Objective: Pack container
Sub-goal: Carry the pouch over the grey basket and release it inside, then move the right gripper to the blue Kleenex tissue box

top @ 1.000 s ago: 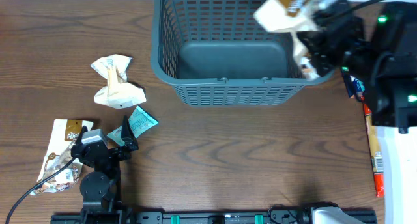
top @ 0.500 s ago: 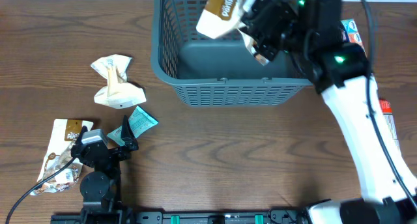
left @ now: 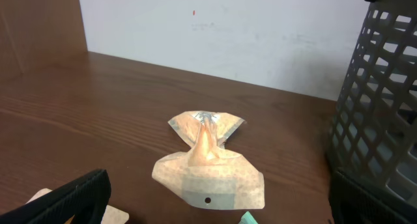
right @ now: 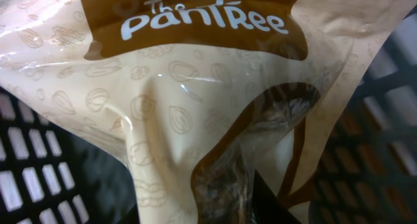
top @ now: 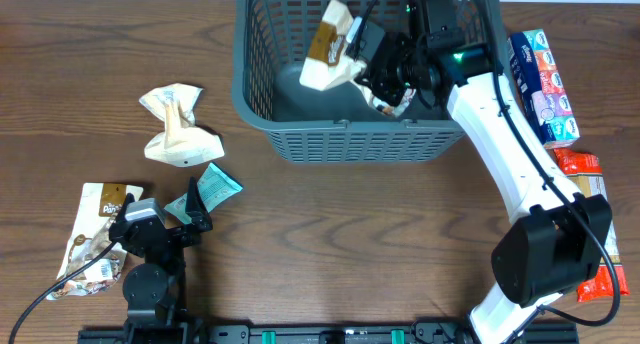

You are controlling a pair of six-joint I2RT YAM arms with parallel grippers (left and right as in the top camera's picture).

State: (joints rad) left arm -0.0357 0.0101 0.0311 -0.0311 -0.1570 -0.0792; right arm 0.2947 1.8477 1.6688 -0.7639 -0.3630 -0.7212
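Over the wood table (top: 350, 234), right end effector (top: 368, 70) clamps pouch (top: 328, 54) in container (top: 350, 141); left end effector (top: 165, 214) gapes empty

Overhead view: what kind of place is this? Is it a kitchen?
Probably a robot test bench, not a kitchen. A left arm and a right arm stand at a wooden table with snack packets and a dark grey basket. A plain white wall is behind.

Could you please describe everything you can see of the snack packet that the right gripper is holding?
The snack packet is glossy, crinkled film, cream with a brown band reading "The Pantree" and outlined nut drawings. The right gripper is shut on one end, holding it tilted over the container.
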